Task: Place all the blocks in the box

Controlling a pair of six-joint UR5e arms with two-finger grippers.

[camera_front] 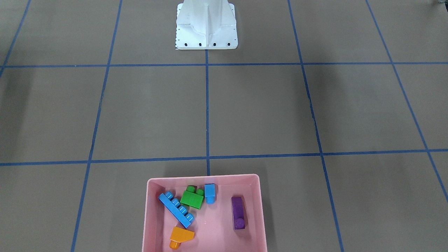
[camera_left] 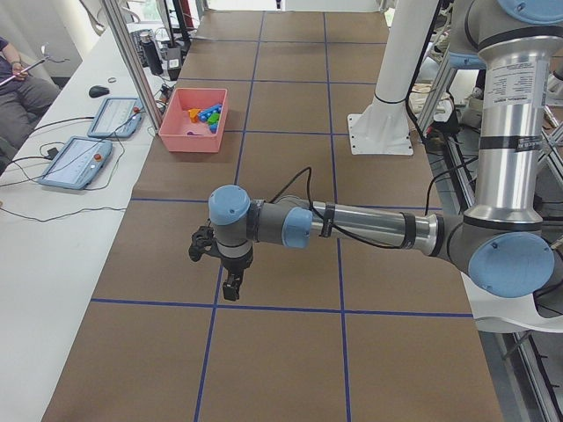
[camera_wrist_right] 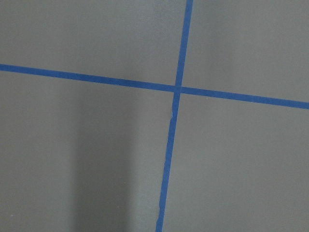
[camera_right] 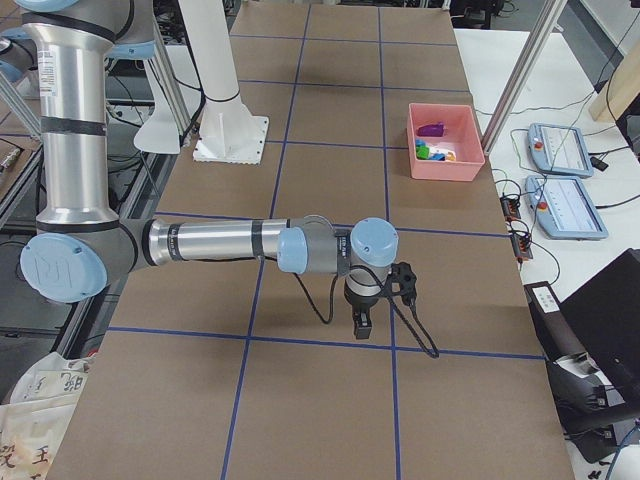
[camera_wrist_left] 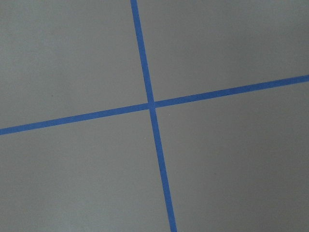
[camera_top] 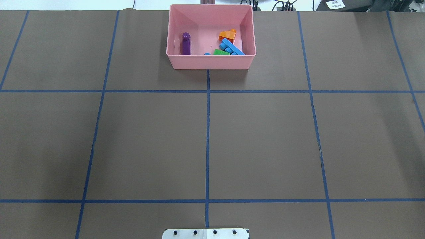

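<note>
pink box (camera_front: 218,227) | orange block (camera_front: 182,235) | green block (camera_front: 192,199) | purple block (camera_front: 238,213) | blue block (camera_front: 175,210) | light-blue block (camera_front: 209,192) | brown table (camera_front: 259,112) | blue grid (camera_front: 207,105)

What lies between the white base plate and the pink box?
Only bare table with blue tape lines, shown in the overhead view.

A brown matte surface (camera_top: 149,142) carries a grid of blue tape lines (camera_top: 207,132). Beyond the left gripper (camera_left: 230,288), away from the robot's base, runs a white bench (camera_left: 53,264) with two grey-blue tablet controllers (camera_left: 75,163). The light is soft and even.
</note>
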